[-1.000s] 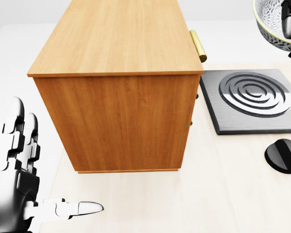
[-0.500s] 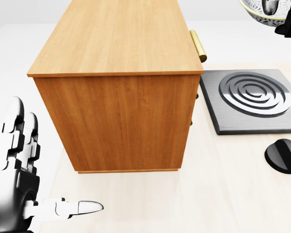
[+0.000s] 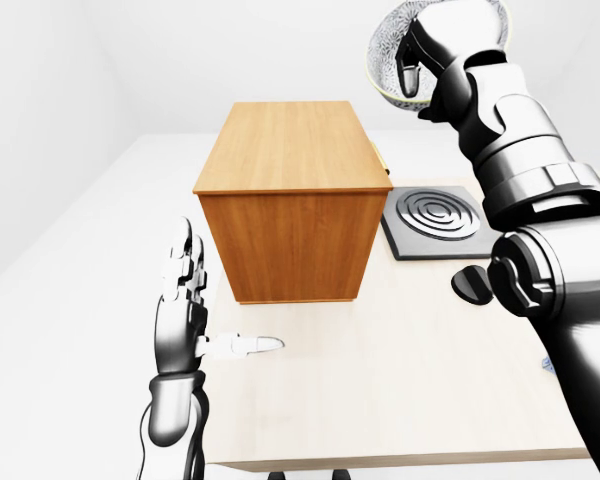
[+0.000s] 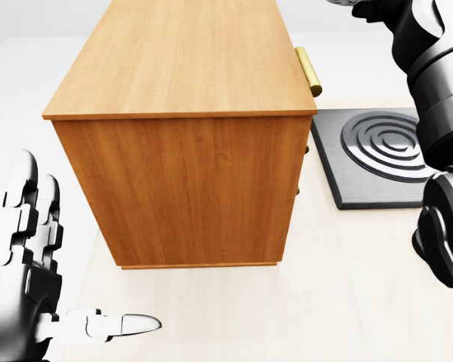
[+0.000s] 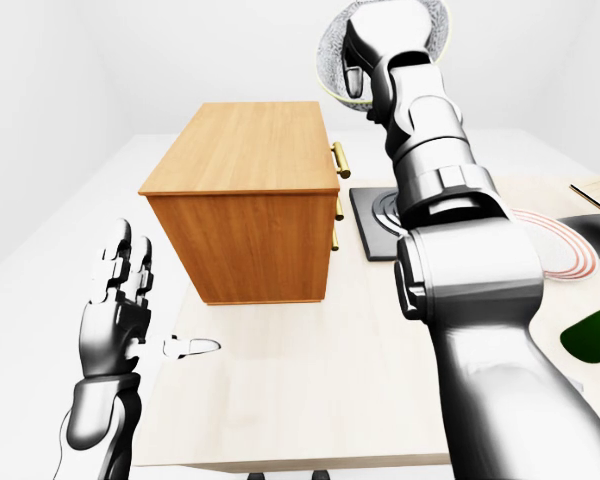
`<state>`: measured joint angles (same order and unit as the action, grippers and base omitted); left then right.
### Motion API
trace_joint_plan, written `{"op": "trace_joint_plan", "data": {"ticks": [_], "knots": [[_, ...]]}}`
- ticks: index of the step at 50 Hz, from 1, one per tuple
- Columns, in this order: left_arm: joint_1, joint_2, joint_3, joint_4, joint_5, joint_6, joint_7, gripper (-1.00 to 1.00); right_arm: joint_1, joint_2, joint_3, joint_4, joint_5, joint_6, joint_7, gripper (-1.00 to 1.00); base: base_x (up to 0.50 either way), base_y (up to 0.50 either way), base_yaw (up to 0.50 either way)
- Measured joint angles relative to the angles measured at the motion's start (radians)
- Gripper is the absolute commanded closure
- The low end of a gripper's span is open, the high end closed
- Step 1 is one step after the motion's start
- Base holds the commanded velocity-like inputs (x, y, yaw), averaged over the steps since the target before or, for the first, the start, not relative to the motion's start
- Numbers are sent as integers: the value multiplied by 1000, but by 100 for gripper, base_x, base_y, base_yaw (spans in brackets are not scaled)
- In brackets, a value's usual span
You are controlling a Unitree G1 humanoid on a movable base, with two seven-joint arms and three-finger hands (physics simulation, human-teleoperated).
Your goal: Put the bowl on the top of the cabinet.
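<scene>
Holding bowl (image 3: 390, 60) aloft in my right hand (image 3: 427, 52), fingers gripping its rim; cabinet (image 3: 285, 160) top bare, placement pending. Left hand (image 3: 185, 305) open, empty.

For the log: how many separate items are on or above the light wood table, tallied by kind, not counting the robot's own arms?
Wooden cabinet with brass handles: 1
Patterned white bowl held up by the right hand: 1
Grey square burner plate with ring coils: 1
Black round knob: 1
Total: 4, plus partly cut-off items at the right-eye view's right edge that I cannot identify.
</scene>
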<state>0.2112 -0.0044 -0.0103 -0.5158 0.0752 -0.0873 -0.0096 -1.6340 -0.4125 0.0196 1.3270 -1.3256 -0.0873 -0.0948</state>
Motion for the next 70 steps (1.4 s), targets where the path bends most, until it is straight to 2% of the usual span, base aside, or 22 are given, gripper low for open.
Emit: {"op": "trace_joint_plan", "data": {"ticks": [18, 38, 70], "knots": [[8, 1, -2, -7, -4, 0, -3, -100, -60, 116, 14, 3, 18, 0, 4, 100, 0, 0, 0], [4, 0, 2, -5, -7, 0, -4, -100, -82, 212, 31, 0, 29, 0, 6, 100, 0, 0, 0], [6, 0, 0, -18, -8, 0, -6, -100, -14, 282, 51, -5, 43, 0, -27, 100, 0, 0, 0]]}}
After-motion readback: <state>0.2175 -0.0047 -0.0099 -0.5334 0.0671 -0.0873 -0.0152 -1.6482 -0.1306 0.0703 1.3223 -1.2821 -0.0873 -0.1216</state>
